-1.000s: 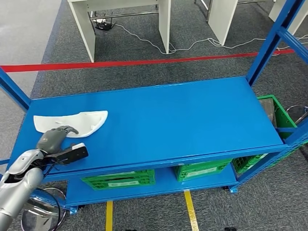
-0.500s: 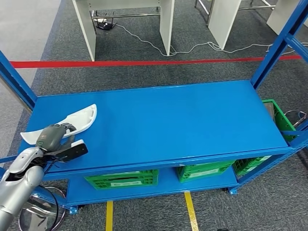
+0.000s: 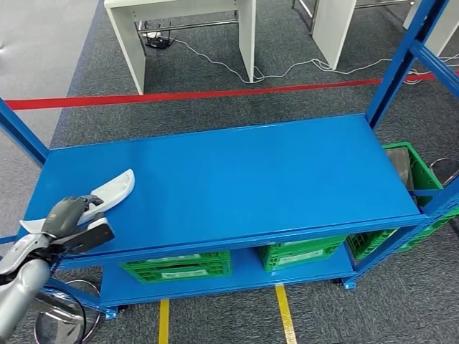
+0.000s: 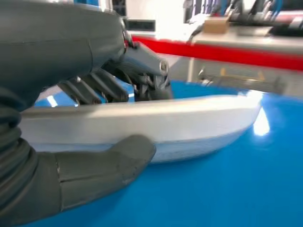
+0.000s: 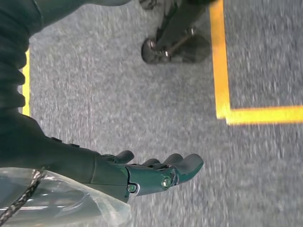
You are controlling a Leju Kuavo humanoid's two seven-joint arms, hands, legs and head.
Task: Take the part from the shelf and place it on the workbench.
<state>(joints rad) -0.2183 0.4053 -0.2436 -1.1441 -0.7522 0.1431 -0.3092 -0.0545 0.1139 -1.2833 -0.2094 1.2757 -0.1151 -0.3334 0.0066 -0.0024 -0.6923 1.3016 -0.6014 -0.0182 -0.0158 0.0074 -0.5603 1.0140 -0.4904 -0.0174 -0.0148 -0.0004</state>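
While the part (image 3: pixel 111 192) is gripped by the left hand (image 3: pixel 67 213) at the left end of the blue shelf (image 3: pixel 244 172), it has not been carried clear; its far tip is seen tilted up over the top deck. The first step, the grasp, is judged done or nearly so. In the left wrist view the thumb (image 4: pixel 118 161) is laid under the part's edge and the fingers (image 4: pixel 96 87) are curled over its top, so the piece is clamped between them. Removal from the shelf, the walk to the table and the set-down are judged outstanding. The part is a long, thin, white shell, curved and tapering to a rounded tip, seemingly moulded plastic with a smooth matt face. The deck is glossy painted metal. Below it, green slotted crates (image 3: pixel 178 266) are stored. The right hand (image 5: pixel 157 172) hangs over grey carpet (image 5: pixel 171 94), fingers apart, nothing held.
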